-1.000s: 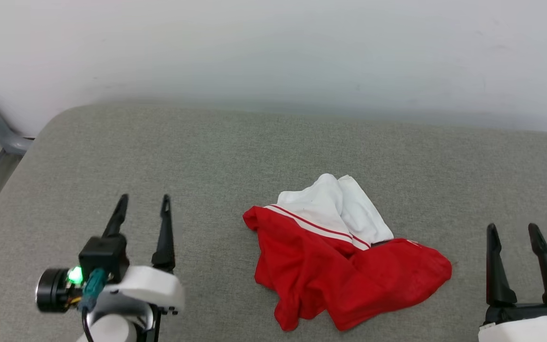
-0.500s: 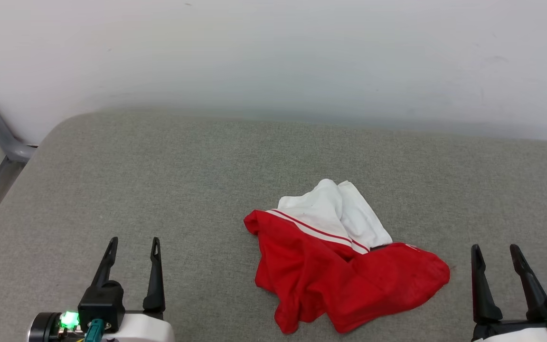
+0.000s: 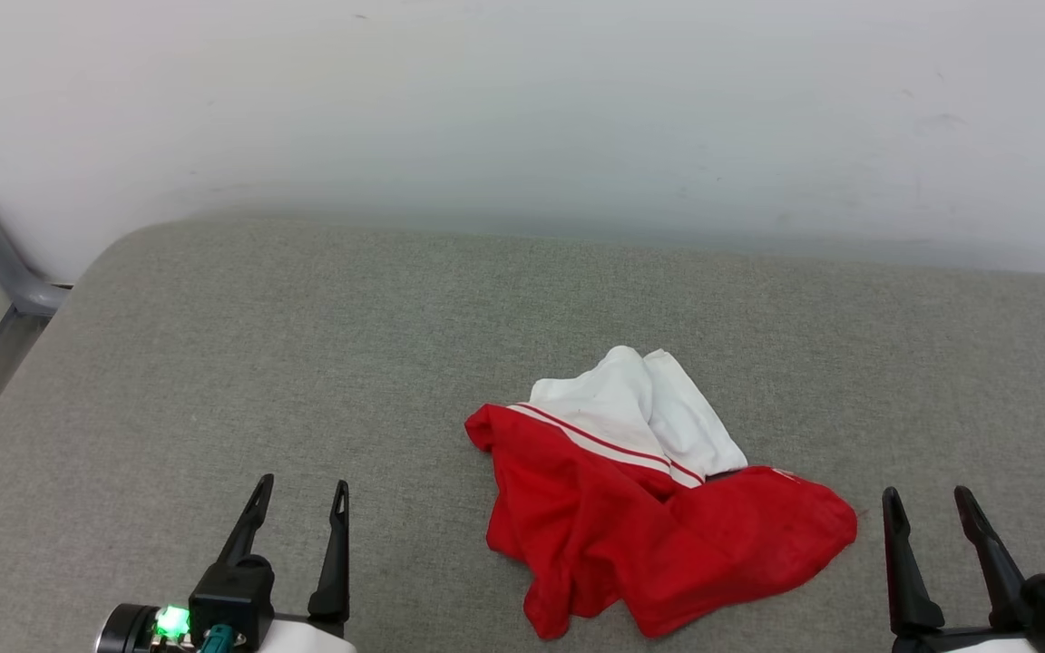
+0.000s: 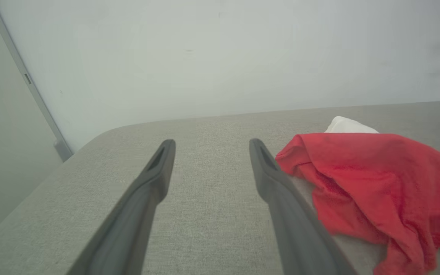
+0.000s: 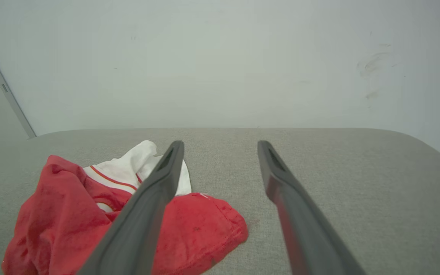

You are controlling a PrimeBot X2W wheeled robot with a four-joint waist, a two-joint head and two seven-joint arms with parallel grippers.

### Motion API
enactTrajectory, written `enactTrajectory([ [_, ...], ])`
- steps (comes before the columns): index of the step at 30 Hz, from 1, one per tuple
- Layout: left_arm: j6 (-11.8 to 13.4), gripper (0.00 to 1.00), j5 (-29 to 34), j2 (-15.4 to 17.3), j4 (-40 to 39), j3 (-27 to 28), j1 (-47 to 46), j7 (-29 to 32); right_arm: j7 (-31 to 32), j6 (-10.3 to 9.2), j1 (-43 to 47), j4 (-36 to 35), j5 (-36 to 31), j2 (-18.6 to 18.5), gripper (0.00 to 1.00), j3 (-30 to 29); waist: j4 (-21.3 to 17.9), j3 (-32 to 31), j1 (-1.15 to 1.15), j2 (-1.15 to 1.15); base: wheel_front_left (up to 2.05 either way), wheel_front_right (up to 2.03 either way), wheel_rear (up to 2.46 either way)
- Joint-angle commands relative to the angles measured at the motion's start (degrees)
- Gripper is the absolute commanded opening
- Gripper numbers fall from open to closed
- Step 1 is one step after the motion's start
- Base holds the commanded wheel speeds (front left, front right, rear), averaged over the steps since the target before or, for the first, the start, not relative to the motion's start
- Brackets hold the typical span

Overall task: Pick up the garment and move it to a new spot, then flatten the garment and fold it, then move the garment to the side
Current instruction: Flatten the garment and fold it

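Head view: left hand [image 3: 303,482] and right hand [image 3: 927,492] drawn back lower, both spread, empty; garment [image 3: 659,535] crumpled, unmoved.

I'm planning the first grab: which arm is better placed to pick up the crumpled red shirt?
Probably the right. The right pincer stands open close beside the garment, near its red edge; the left pincer, also open, has more bare cushion to cross.

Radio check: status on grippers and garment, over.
Left gripper open, empty. Right gripper open, empty. Garment crumpled on grey cushion, untouched. Nothing in the way.
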Motion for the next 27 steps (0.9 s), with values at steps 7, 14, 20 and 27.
enactTrajectory([
  [7,-2.35,1.0,1.62,-1.77,0.42,2.48,0.84,-0.14,-0.11,-0.04,0.76,0.05,-0.27,0.1,1.0,-0.03,-0.06,-0.09,0.0,0.0,0.0,0.0,0.0],
  [14,-4.12,1.0,3.06,-3.15,1.06,4.39,0.94,-0.14,-0.11,-0.04,0.67,0.01,-0.24,0.1,1.0,-0.07,-0.04,-0.13,0.0,0.0,0.0,0.0,0.0],
  [20,-5.32,1.0,3.84,-4.04,1.39,5.48,0.96,-0.14,-0.11,-0.04,0.6,0.12,-0.12,0.1,1.0,-0.12,0.01,-0.2,0.0,0.0,0.0,0.0,0.0],
  [27,-6.35,1.0,4.63,-4.61,1.67,6.59,0.69,-0.14,-0.11,-0.04,0.03,-0.41,-0.44,0.1,1.0,-0.63,0.15,-0.2,0.0,0.0,0.0,0.0,0.0],
])
